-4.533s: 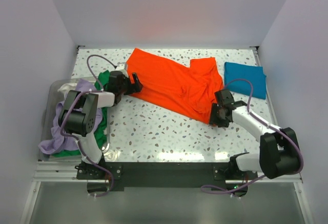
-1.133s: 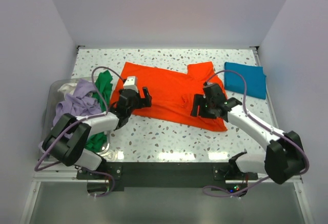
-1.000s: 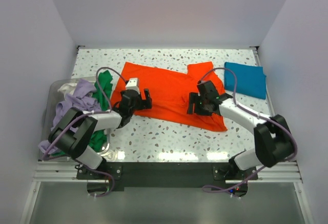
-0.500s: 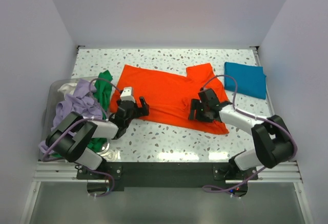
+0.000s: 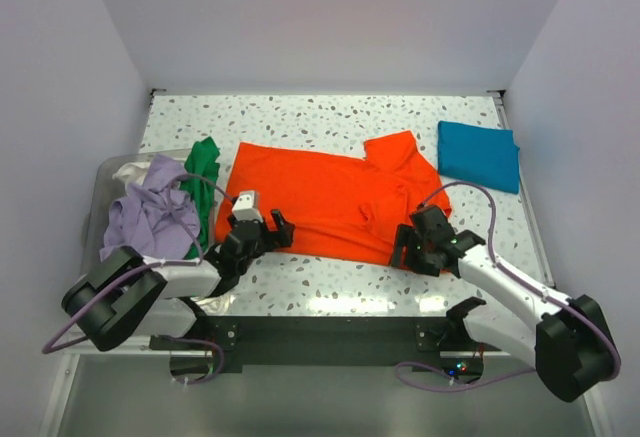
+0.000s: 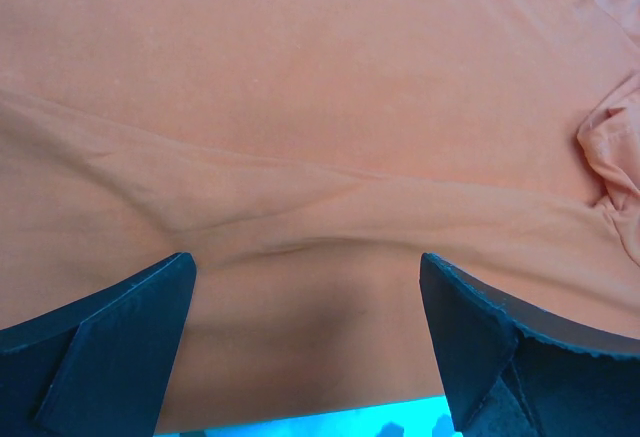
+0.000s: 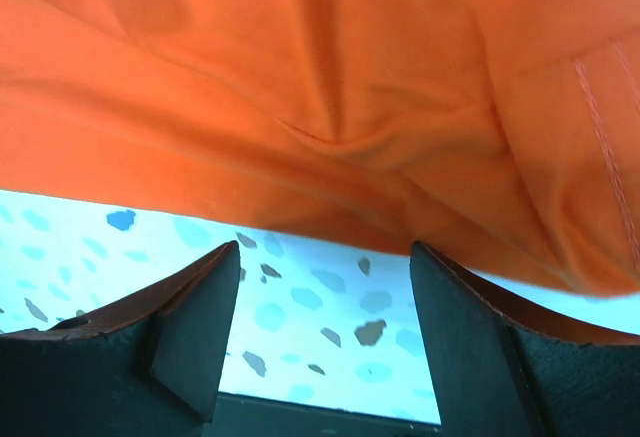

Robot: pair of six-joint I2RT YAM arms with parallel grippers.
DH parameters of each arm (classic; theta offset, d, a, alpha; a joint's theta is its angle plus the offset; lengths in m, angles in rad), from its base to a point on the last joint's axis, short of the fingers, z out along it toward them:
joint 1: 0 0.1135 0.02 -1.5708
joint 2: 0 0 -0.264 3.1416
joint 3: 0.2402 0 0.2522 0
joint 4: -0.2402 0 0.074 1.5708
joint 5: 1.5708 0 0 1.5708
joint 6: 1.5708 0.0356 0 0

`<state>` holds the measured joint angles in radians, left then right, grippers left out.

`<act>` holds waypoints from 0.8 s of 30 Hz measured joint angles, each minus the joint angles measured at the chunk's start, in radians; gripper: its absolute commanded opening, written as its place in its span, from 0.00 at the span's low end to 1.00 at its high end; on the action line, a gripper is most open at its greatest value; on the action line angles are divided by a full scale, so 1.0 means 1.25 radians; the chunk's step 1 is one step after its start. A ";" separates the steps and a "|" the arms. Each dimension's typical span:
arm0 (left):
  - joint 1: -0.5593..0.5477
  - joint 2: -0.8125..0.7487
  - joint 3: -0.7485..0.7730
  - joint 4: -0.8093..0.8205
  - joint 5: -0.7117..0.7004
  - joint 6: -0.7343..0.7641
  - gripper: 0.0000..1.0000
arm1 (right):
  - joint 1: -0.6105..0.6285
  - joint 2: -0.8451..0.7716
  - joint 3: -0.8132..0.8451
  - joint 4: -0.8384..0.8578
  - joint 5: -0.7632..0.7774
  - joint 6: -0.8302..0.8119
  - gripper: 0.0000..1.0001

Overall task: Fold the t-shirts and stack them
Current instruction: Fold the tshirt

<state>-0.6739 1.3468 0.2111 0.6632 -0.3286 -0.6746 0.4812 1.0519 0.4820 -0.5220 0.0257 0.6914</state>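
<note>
A bright orange t-shirt (image 5: 330, 192) lies spread out and mostly flat across the middle of the table, with a bunched fold near its right side. My left gripper (image 5: 271, 230) sits low at the shirt's near-left hem. In the left wrist view it (image 6: 305, 262) is open, with orange cloth (image 6: 320, 107) lying between and beyond its fingers. My right gripper (image 5: 409, 245) is at the near-right hem. It (image 7: 325, 252) is open over bare table, and the orange hem (image 7: 330, 207) lies just past its fingertips. A teal-blue t-shirt (image 5: 478, 155) lies folded at the back right.
A clear bin (image 5: 95, 197) at the left edge holds a heap of tees: lavender (image 5: 150, 219), green (image 5: 205, 169) and whitish (image 5: 130, 170). The speckled table (image 5: 330, 282) runs to a black rail at the near edge. White walls close in on three sides.
Both grippers have drawn back toward the near edge, and the orange shirt has slid nearer and lies flatter. The right gripper has come off the cloth onto bare table.
</note>
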 measured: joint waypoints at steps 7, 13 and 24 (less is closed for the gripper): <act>-0.034 -0.130 -0.043 -0.103 -0.013 -0.038 1.00 | 0.000 -0.063 0.034 -0.104 0.010 0.001 0.73; -0.037 -0.149 0.032 -0.212 -0.043 0.009 1.00 | 0.000 -0.021 0.246 -0.128 0.043 -0.045 0.77; 0.108 0.023 0.368 -0.247 -0.027 0.190 1.00 | -0.094 0.429 0.717 -0.036 0.109 -0.188 0.63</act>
<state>-0.5388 1.3762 0.6708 0.3542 -0.3630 -0.4370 0.3637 1.5887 1.3788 -0.5671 0.1616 0.4561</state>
